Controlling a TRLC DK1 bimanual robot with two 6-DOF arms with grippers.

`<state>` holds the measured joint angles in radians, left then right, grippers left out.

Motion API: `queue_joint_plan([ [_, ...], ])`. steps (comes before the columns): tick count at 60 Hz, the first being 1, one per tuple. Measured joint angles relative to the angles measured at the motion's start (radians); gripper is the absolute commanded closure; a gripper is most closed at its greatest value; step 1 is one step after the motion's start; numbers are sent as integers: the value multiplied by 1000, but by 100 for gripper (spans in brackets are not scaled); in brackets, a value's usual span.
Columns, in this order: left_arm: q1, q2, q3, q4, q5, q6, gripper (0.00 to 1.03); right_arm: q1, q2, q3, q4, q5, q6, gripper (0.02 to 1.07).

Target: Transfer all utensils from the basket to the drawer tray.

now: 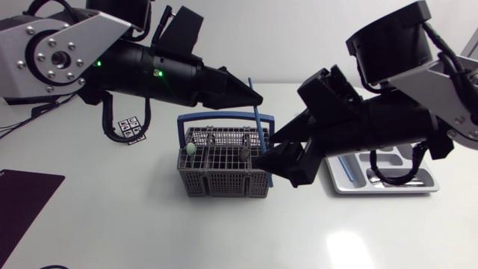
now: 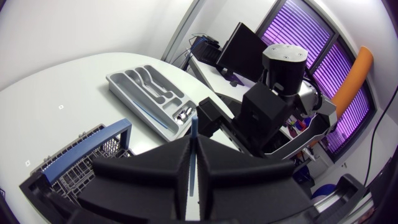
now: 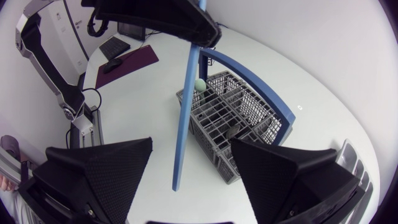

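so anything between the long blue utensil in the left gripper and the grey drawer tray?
Yes. The right gripper, open, straddles the lower half of the long blue utensil; its black arm lies between that and the grey drawer tray.

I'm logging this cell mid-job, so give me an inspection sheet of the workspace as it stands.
Surface: white table.
Job's things: grey basket with utensils inside; blue utensil held upright by the left gripper; tray holding cutlery.
Clutter: dark maroon mat; marker tag.
Grippers: left tool shut on the blue utensil's upper end; right tool open, one finger on each side of the utensil's lower part.
Cables: black cable looping under the left arm.
Surroundings: monitor on a desk; window with blinds.
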<state>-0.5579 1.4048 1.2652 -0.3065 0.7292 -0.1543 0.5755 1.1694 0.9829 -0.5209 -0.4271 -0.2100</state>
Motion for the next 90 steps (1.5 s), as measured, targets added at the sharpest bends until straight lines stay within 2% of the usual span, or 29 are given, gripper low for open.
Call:
queue_joint_plan([
  [5, -2, 5, 4, 0, 0, -3, 100, 0, 14, 1, 5, 1, 1, 71],
  [13, -2, 6, 4, 0, 0, -3, 100, 0, 15, 1, 31, 0, 2, 95],
  [17, -2, 8, 4, 1, 0, -3, 100, 0, 16, 1, 31, -5, 2, 101],
  [21, -2, 10, 6, 2, 0, -3, 99, 0, 16, 1, 31, -18, 2, 101],
  [25, -2, 10, 6, 2, 0, -3, 94, 0, 17, 1, 28, -22, 2, 101],
  [28, -2, 10, 6, 2, 0, -3, 80, 0, 17, 1, 26, -22, 2, 101],
  [29, -2, 10, 6, 1, 0, -3, 79, 0, 17, 1, 25, -22, 2, 101],
  [37, -6, 10, 16, 1, 0, -3, 34, 2, 16, 1, 3, -38, 0, 101],
  [43, 2, 10, 42, 1, 0, -4, 18, 2, 12, -6, -15, -41, -1, 101],
  [54, 83, -22, 82, 1, 0, -4, 17, -71, -32, -50, -50, -41, -23, 101],
  [69, 229, -102, 79, -38, -8, 52, 17, -401, -44, -58, -60, -42, -78, 101],
  [78, 256, -135, 23, -97, -108, 153, 17, -563, 57, -57, -48, -23, -87, 101],
  [90, 254, -173, -106, -116, -272, 279, 17, -665, 282, -14, -22, 45, -86, 101],
])
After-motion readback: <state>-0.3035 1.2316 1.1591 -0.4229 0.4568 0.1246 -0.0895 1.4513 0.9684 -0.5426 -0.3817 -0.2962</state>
